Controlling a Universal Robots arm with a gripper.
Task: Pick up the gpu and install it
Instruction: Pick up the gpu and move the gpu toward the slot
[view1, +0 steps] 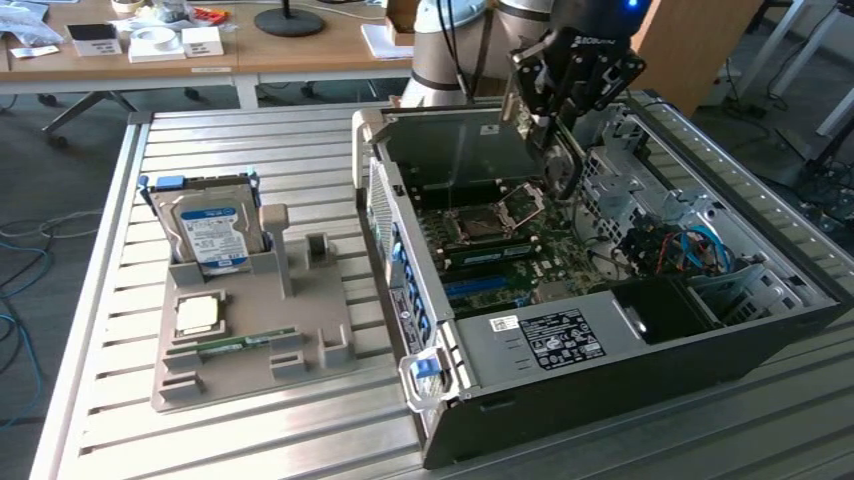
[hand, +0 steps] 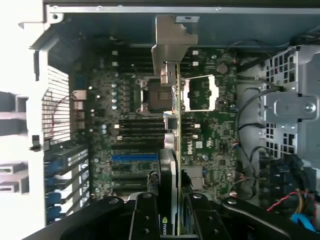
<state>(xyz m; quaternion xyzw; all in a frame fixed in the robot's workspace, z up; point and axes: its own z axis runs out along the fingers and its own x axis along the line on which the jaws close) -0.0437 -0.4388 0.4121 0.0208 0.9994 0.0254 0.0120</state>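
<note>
Nearest the wrist camera, the jaws are seen clamped on the gpu (hand: 176, 145), one dark finger (hand: 145, 217) pressed on each face of the card. The card is held edge-on, with its silvery bracket (hand: 172, 42) at the end away from the jaws. It hangs inside the open computer case (view1: 587, 400), above the motherboard (hand: 115, 105). Whether its lower edge touches the board cannot be told.

In the exterior view, a grey holder (view1: 254, 375) is seen on the slatted metal counter (view1: 267, 150), to the exterior view's left of the case and just beside it. A silver hard drive (view1: 214, 235) with a blue label is stood upright in the holder's end farther from the camera. A square processor (view1: 198, 315) is laid flat in a recess below the drive, and a slim green memory stick (view1: 247, 343) is lodged in a slot nearer the case.

The case is laid on its side with the open face up. Inside it, the motherboard's processor socket (view1: 487, 222) is seen with its frame lifted. The gpu (view1: 566, 165) is held over the board just to the exterior view's right of that socket, under the arm's black wrist (view1: 577, 65). Bundled blue and red cables (view1: 694, 250) are seen at the case's side farthest to the exterior view's right.
</note>
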